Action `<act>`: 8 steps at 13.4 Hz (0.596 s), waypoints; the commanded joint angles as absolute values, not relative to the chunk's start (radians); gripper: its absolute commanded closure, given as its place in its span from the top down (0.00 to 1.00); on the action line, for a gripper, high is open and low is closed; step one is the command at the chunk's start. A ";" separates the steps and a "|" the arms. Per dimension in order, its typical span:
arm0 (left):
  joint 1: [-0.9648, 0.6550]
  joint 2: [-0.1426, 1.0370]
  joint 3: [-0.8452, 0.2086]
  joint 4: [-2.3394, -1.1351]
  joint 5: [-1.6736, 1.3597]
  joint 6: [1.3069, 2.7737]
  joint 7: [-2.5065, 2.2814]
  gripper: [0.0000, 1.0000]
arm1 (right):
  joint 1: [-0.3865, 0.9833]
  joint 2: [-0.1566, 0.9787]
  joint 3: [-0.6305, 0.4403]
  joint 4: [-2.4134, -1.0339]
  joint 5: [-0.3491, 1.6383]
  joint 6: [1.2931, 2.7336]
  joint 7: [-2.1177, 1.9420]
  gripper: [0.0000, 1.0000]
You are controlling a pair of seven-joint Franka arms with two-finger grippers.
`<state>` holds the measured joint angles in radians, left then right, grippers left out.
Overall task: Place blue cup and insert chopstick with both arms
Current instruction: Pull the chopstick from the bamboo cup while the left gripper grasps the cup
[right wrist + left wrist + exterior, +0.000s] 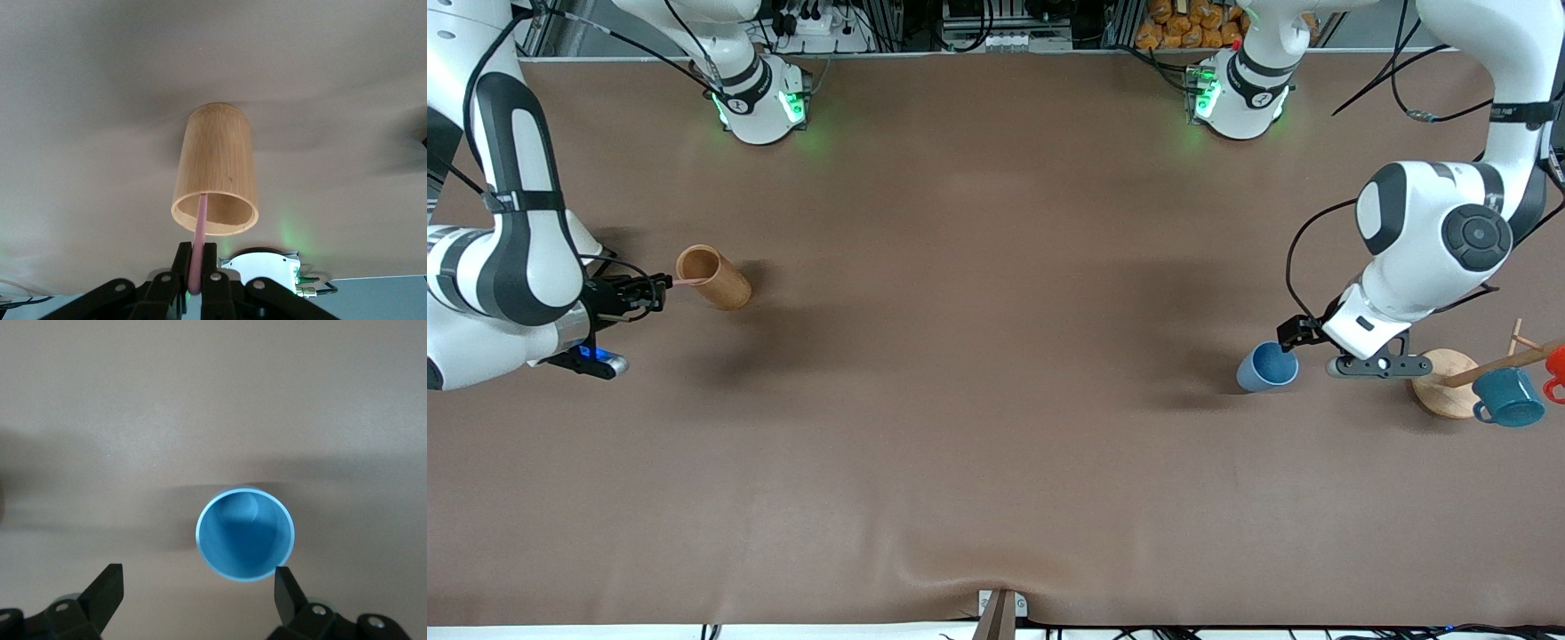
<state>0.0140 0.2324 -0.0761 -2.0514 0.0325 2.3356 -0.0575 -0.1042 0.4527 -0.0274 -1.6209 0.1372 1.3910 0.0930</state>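
The blue cup (1266,367) stands upright on the brown table near the left arm's end. My left gripper (1291,337) is open just above it. In the left wrist view the cup (245,535) sits between the two fingers (285,588) of the left gripper (198,581), a bit closer to one. My right gripper (660,285) is shut on the upper end of the pink chopstick (685,282) over the brown wooden cylinder (715,278) near the right arm's end. In the right wrist view the right gripper (197,252) holds the chopstick (200,223), whose lower part is hidden inside the cylinder (217,160).
A mug rack with a round wooden base (1447,384) and tan rods stands beside the blue cup at the left arm's end. A teal mug (1509,397) and a red mug (1556,366) hang on it, close to the left gripper.
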 commanded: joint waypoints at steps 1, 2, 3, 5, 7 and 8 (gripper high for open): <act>0.015 0.253 -0.075 -2.042 0.054 2.359 -0.060 1.00 | -0.100 0.433 -0.020 -1.588 0.146 1.345 0.106 0.00; 0.015 0.264 -0.075 -2.042 0.054 2.373 -0.060 1.00 | -0.098 0.428 -0.020 -1.571 0.143 1.330 0.106 0.00; 0.015 0.270 -0.075 -2.042 0.054 2.381 -0.060 1.00 | -0.089 0.426 -0.020 -1.539 0.135 1.298 0.106 0.00; 0.015 0.287 -0.075 -2.040 0.054 2.405 -0.060 1.00 | -0.078 0.426 -0.020 -1.444 0.132 1.197 0.110 0.00; 0.015 0.304 -0.074 -2.040 0.054 2.422 -0.060 1.00 | -0.045 0.422 -0.018 -1.320 0.073 1.076 0.146 0.00; 0.015 0.310 -0.074 -2.040 0.054 2.424 -0.060 1.00 | -0.020 0.407 -0.017 -1.266 0.040 1.031 0.146 0.00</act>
